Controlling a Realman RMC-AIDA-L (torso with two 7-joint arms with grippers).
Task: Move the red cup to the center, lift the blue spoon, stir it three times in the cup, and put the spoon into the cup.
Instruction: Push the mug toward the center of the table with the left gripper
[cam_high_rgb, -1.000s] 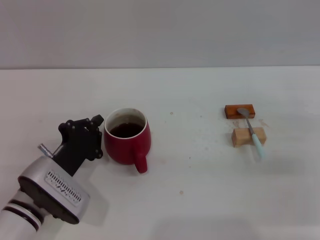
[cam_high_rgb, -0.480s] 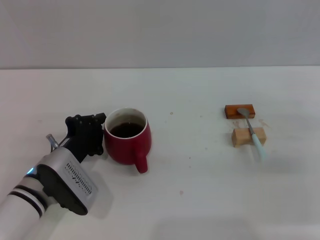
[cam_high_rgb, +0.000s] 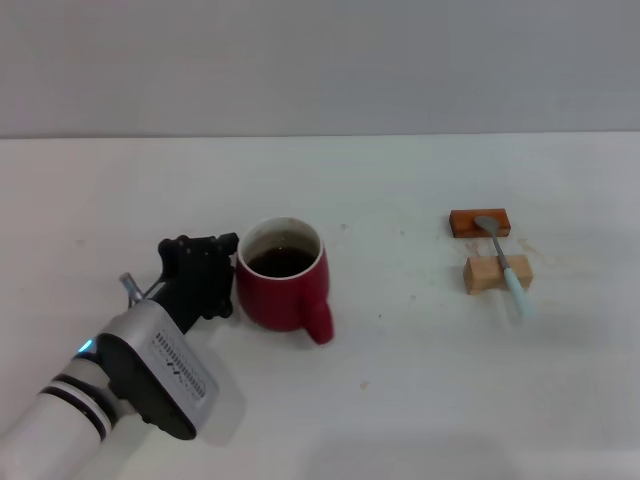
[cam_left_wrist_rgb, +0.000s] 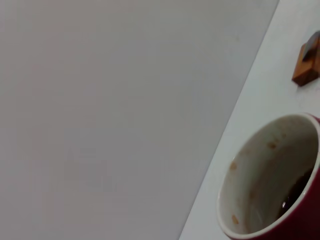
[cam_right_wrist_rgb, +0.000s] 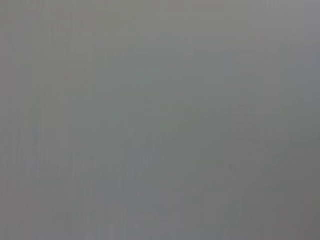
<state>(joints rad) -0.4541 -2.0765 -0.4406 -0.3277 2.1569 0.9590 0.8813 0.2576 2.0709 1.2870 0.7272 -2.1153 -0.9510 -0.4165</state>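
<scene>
Left gripper (cam_high_rgb: 218, 272) pressed against the left side of the red cup (cam_high_rgb: 285, 275) (finger spread impossible to tell). Cup upright on the table (cam_high_rgb: 400, 380), handle toward the robot. Blue spoon (cam_high_rgb: 505, 268) well apart to the right, lying across two wooden blocks (cam_high_rgb: 496, 273).

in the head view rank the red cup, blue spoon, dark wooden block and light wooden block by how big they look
1. red cup
2. blue spoon, longest but slim
3. dark wooden block and light wooden block: look alike, not ranked
</scene>
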